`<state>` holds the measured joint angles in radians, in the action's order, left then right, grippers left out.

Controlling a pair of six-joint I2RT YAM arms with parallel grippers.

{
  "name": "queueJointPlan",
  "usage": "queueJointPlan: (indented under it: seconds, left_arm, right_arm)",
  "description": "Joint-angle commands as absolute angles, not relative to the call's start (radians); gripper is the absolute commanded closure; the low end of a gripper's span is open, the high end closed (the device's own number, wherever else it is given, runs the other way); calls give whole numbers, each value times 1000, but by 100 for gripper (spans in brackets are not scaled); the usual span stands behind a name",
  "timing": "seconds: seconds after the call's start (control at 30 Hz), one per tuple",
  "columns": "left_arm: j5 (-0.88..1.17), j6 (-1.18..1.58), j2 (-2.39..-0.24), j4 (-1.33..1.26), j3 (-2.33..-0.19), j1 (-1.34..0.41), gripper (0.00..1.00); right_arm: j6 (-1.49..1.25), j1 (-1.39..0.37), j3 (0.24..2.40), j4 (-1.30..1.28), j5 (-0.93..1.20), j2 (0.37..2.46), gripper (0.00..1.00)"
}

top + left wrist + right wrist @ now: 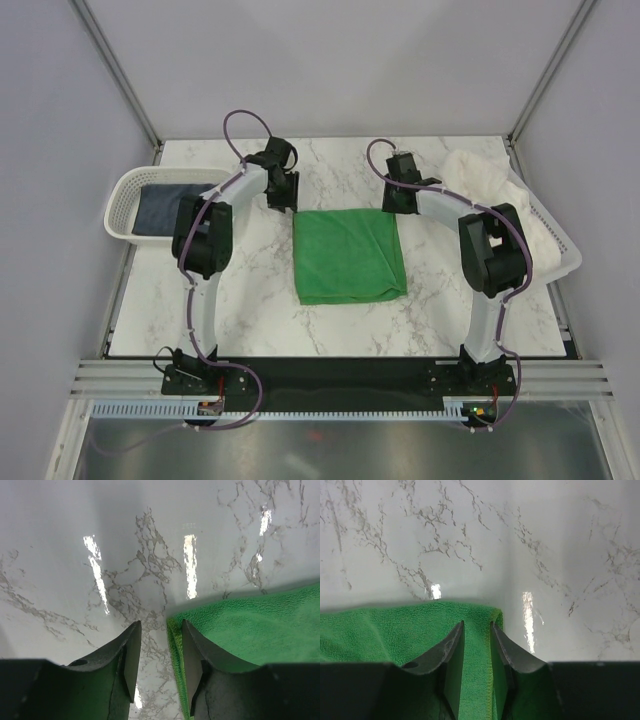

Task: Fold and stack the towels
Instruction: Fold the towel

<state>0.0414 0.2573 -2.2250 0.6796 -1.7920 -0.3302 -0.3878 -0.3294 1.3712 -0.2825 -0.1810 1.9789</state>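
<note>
Left hand (161,625) stands partly open at the far left corner of the green towel (350,255). The towel's edge lies in the gap beside one finger, with nothing pinched. Right hand (477,624) is likewise parted and sits low over the far right corner. Green cloth shows between its fingers, and it grips nothing. That towel lies flat in a roughly square shape at the middle of the marble tabletop (250,300). A dark navy towel (165,207) rests inside the left basket (118,200), a white perforated one at the tabletop's left edge. The large white towel (480,175) is heaped in the right basket (562,255), spilling over its rim onto the marble.
</note>
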Motion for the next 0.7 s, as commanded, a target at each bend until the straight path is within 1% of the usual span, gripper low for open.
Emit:
queueJointPlan:
  seconds: [0.0,0.07,0.13,0.23,0.37,0.4,0.5,0.53,0.6,0.67]
  left_arm:
    - [84,291,-2169,681,-1779,-327,54]
    - [103,291,-2187,678,-1784,-327,55]
    - [121,288,-2200,680,-1793,-327,59]
    - [133,296,-2215,675,-1801,-325,67]
    - [138,301,-2235,676,-1827,-325,82]
    - [137,301,-2243,678,-1832,-325,89]
    - [130,299,-2249,676,-1850,-325,98]
    - [129,299,-2250,676,-1853,-325,98]
    - [126,295,-2253,676,-1865,-325,98]
    - [110,285,-2266,678,-1884,-325,98]
  right_arm:
    - [-410,-319,1362,-304,-193,1970,66]
    - [-399,-316,1362,-296,-183,1980,66]
    - [-391,-310,1373,-296,-181,1990,66]
    - [-396,-299,1377,-296,-164,1997,67]
    - [-403,-291,1387,-290,-138,2020,67]
    - [-405,-290,1391,-284,-130,2026,67]
    - [-426,-282,1405,-278,-94,2042,69]
    - [-433,-281,1407,-276,-84,2043,70]
    - [-437,-284,1407,-264,-78,2040,82]
    - [-430,-282,1408,-238,-80,2040,100]
